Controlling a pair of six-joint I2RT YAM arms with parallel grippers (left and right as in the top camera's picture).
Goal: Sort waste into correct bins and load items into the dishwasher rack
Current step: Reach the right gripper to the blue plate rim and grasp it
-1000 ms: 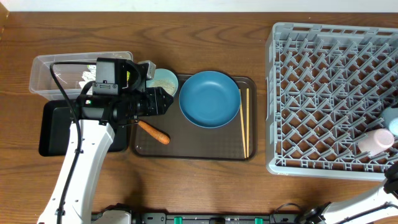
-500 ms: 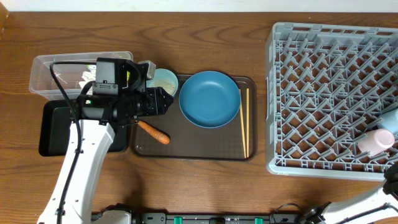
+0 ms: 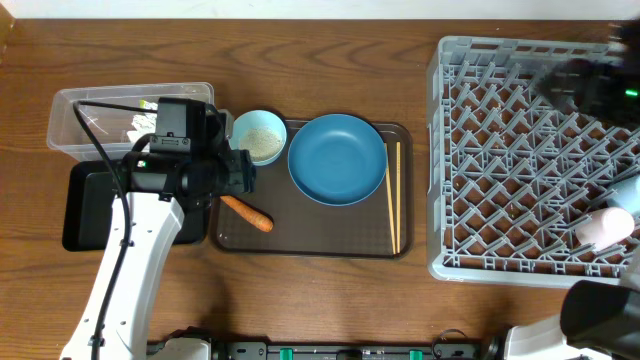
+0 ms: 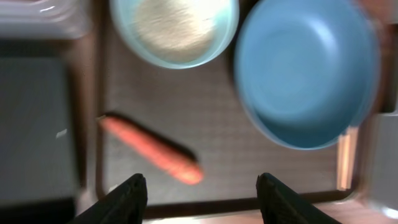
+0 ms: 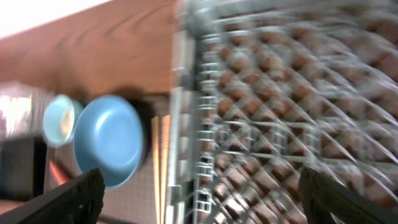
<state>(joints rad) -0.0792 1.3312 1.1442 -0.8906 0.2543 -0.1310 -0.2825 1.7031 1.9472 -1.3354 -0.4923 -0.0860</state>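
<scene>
On the brown serving tray lie an orange carrot piece, a small bowl of white rice, the large medium blue dish and a pair of wooden chopsticks. My left gripper hovers open and empty at the tray's left end, just short of the carrot. My right gripper, blurred, is open and empty above the far right of the dishwasher rack. A pink cup and a light blue cup sit at the rack's right edge.
The clear tub holds crumpled white paper at the far left. The black tray lies just in front of it, partly under my left arm. Bare wooden table separates the serving tray from the rack.
My left gripper has drawn back to the left and opened wider, uncovering the rice bowl. My right arm has swung up into view over the rack's far side.
</scene>
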